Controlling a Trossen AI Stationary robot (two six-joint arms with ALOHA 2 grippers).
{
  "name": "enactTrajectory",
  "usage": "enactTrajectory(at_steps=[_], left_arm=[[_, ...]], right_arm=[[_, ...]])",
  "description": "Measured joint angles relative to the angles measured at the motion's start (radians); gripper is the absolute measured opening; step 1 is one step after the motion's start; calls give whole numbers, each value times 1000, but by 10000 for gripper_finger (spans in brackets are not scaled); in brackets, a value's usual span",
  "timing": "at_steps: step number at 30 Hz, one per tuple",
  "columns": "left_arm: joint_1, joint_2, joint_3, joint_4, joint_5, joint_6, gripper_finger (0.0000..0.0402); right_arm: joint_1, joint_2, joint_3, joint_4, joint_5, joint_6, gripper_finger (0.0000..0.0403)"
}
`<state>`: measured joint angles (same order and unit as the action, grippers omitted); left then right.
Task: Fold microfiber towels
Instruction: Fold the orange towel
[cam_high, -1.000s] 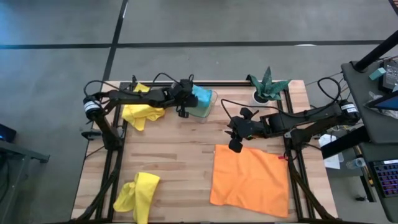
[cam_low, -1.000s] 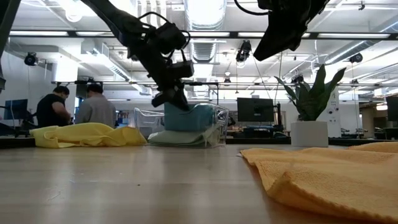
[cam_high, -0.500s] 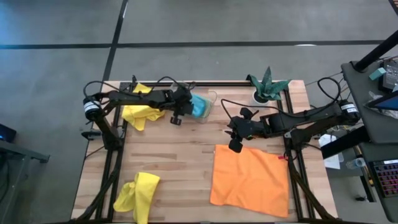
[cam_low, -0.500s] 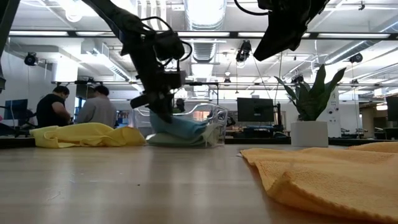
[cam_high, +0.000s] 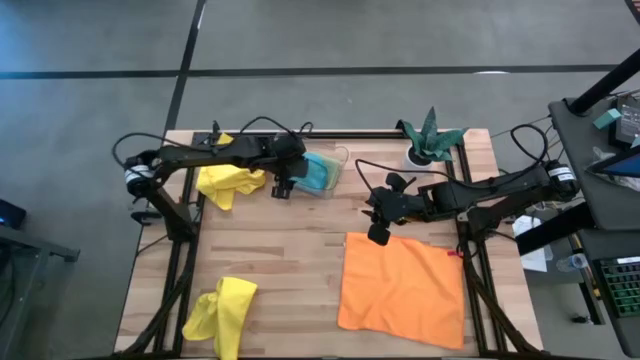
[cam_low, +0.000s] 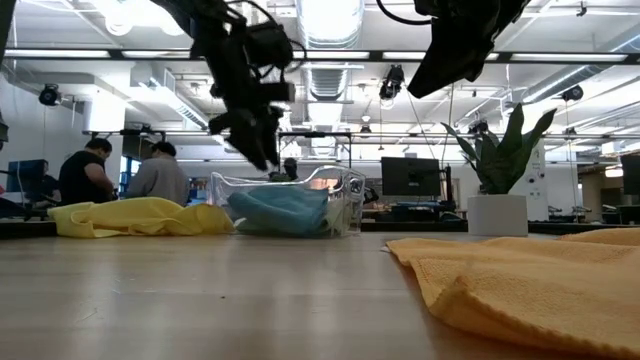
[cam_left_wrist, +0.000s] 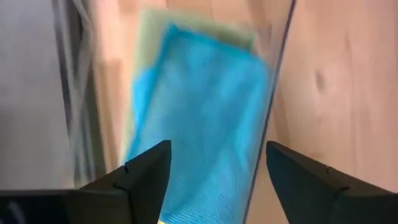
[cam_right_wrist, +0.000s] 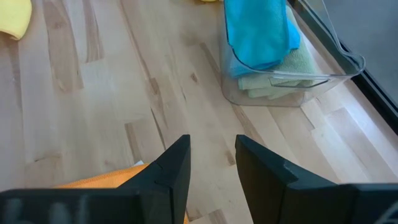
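My left claw (cam_left_wrist: 211, 180) hangs wide apart and empty just above the turquoise towel (cam_left_wrist: 199, 118), which lies folded on the sage green towel (cam_right_wrist: 280, 78) inside the clear tray (cam_right_wrist: 348, 62). My right claw (cam_right_wrist: 208, 165), part open, holds nothing above the orange towel (cam_high: 400, 290), soft and limp, best pinched at a corner. The high view shows both yellow towels (cam_high: 228, 182).

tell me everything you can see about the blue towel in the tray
The turquoise blue towel is a soft, fuzzy cloth, folded into a thick pad. It lies in the clear plastic tray near the table's far edge, on top of a folded sage green towel, one edge drooping over it. The left gripper is above the tray's near side with open jaws, not touching the towel.
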<state>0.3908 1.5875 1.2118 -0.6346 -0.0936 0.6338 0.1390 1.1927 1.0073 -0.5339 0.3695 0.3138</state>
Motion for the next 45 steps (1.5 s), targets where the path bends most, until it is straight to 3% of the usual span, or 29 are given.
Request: enactTrajectory(at_steps=[7, 11, 16, 19, 24, 29, 32, 39, 45], left_arm=[[22, -92, -11, 169, 259, -79, 246], [26, -186, -15, 231, 333, -139, 239], [-7, -334, -109, 381, 480, -290, 211], [-60, -411, -221, 514, 476, -394, 191], [-184, -505, -462, 916, 430, -581, 163], [-318, -510, -687, 1395, 385, -680, 144], [-378, -482, -765, 1570, 313, -681, 139], [-411, -399, -797, 1621, 218, -686, 138], [-411, -304, -758, 1621, 214, -705, 138]], right_arm=[[1, 0, 0, 1, -1, 2, 118], [30, -17, 0, 1, -1, -10, 118], [115, -48, -34, 101, 1, -28, 118], [182, -51, -99, 240, 1, -38, 118], [302, -34, -229, 474, 61, -4, 118], [432, 10, -320, 665, 159, 52, 118], [503, 55, -362, 765, 230, 58, 118], [581, 191, -380, 915, 275, 90, 118], [586, 287, -380, 987, 285, 72, 118]])
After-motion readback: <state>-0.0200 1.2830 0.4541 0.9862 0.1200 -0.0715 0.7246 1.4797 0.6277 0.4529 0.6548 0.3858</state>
